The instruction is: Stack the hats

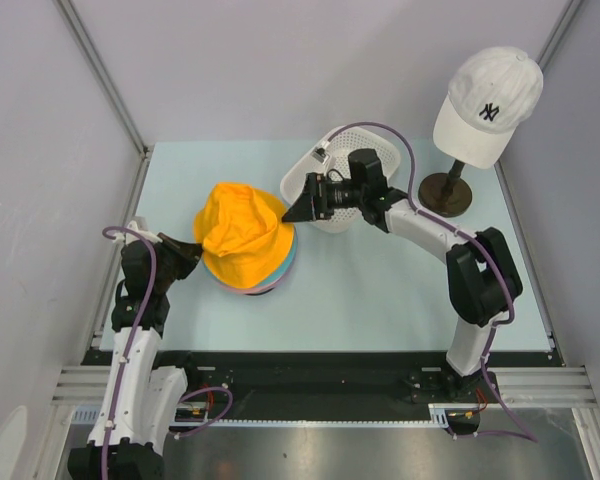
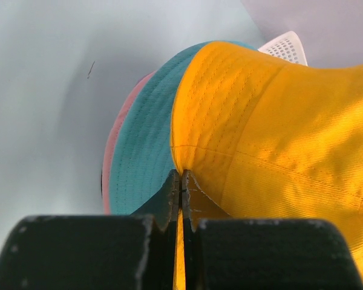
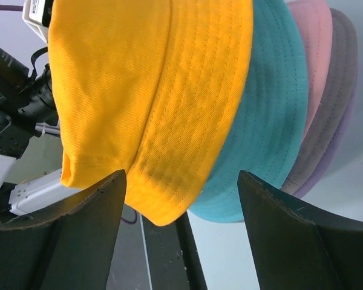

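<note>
the five hats sit in one pile at the left middle of the table (image 1: pixel 400 290). the orange hat (image 1: pixel 242 225) is on top and a little crumpled. under it lie the teal hat (image 2: pixel 146 139), the pink hat (image 2: pixel 116 142), the gray hat and the lavender hat (image 3: pixel 342 109). the left gripper (image 2: pixel 181 181) pinches the orange brim at its left side, fingers closed on the fabric. the right gripper (image 1: pixel 292 210) is at the pile's right side, fingers wide and holding nothing. a white basket (image 1: pixel 375 135) stands close behind it, and a white cap (image 1: pixel 490 100) is far right.
</note>
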